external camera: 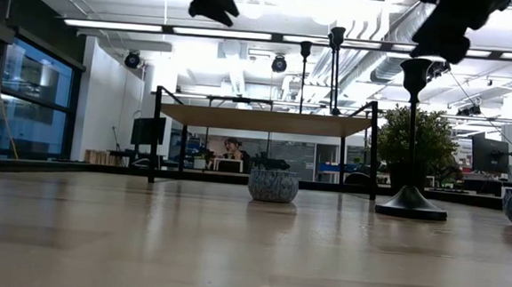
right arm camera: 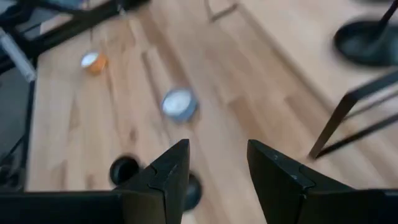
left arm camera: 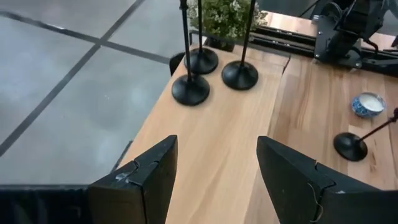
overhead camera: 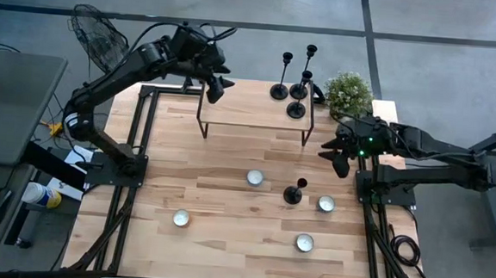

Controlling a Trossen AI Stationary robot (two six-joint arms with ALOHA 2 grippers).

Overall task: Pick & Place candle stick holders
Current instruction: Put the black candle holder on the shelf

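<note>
Three black candle stick holders [overhead camera: 295, 110] stand on their disc bases at the right end of a raised wooden shelf [overhead camera: 249, 113]; the left wrist view shows those bases [left arm camera: 190, 89]. A fourth candle stick holder [overhead camera: 293, 193] stands on the table in front of the shelf and rises tall in the low view [external camera: 412, 144]. My left gripper [overhead camera: 217, 87] hangs open above the shelf's far left part, its fingers [left arm camera: 217, 168] bare. My right gripper [overhead camera: 340, 162] hangs open above the table's right side, right of the shelf's right front leg, with nothing between its fingers [right arm camera: 217, 158].
Several white tealights in small patterned cups sit on the table: [overhead camera: 254, 178], [overhead camera: 326, 203], [overhead camera: 181, 219] and others. A potted plant [overhead camera: 348, 92] stands at the far right corner to the right of the shelf. The shelf's black legs [right arm camera: 339, 118] rise near my right gripper.
</note>
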